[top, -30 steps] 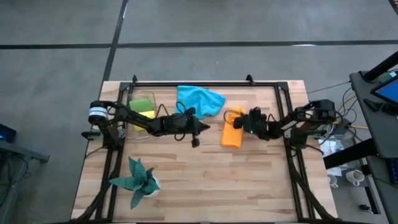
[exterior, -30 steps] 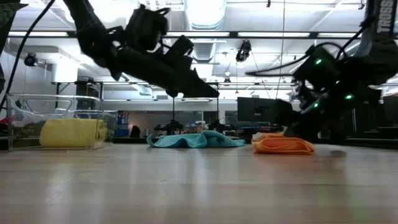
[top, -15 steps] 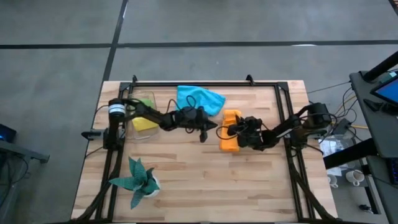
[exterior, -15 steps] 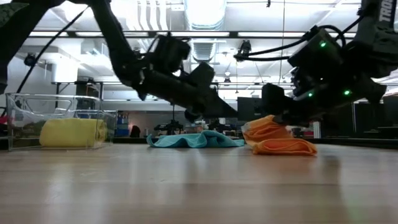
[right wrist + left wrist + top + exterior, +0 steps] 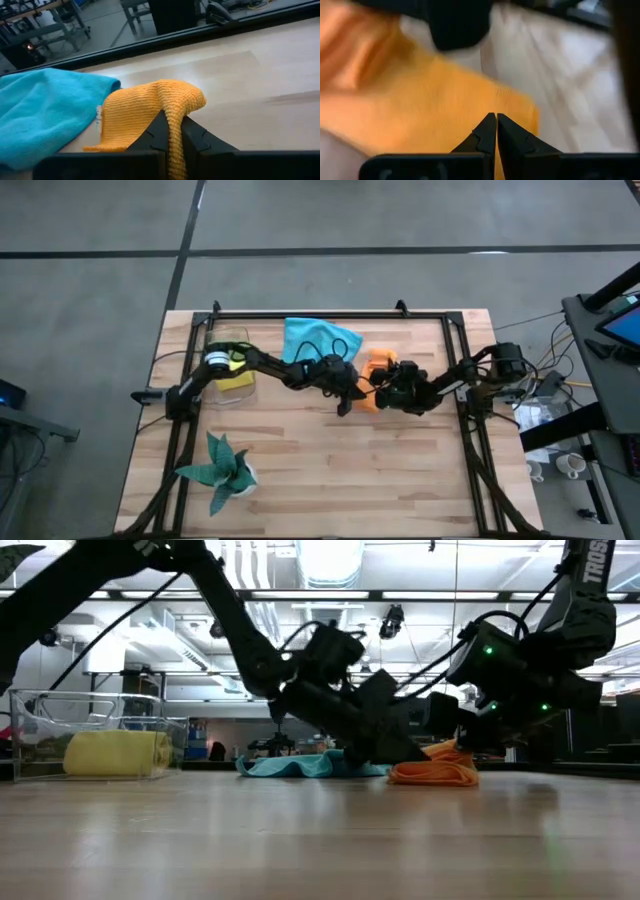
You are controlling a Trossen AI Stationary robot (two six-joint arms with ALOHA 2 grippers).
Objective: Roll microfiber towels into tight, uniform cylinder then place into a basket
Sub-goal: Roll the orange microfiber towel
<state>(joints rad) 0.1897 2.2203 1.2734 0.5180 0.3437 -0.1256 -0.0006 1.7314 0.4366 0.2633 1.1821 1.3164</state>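
Observation:
The orange towel [image 5: 376, 366] lies bunched on the table's middle, right of the crumpled blue towel [image 5: 320, 340]. My right gripper [image 5: 388, 385] is shut on the orange towel. My left gripper [image 5: 360, 392] is shut, with its tips low at the orange towel's left end [image 5: 400, 772]. In the left wrist view the shut tips [image 5: 496, 120] stand right over the orange cloth [image 5: 420, 100]. The clear basket [image 5: 228, 358] at the far left holds the rolled yellow towel [image 5: 118, 754] and the green towel [image 5: 228, 346]. My left gripper points its shut fingers slanting down from the table's left at the orange towel's left end [image 5: 405, 768]; I cannot tell whether they touch it. My right gripper pinches a raised fold of the orange towel [image 5: 175, 112] between its two fingers, coming low from the table's right. The fold stands up as a ridge, and the rest of the towel [image 5: 125, 125] lies on the table.
A dark teal plant in a white pot [image 5: 222, 470] stands near the front left. A black metal frame [image 5: 330, 315] runs along the far edge and both sides of the table. Bare wood [image 5: 350, 470] lies in front of the towels.
My left gripper has gone toward the table's right edge and down, from beside the blue towel to the orange towel. My right gripper has stayed at the orange towel and kept hold of it. The towel's end was lifted, and the towel now lies shorter and bunched.

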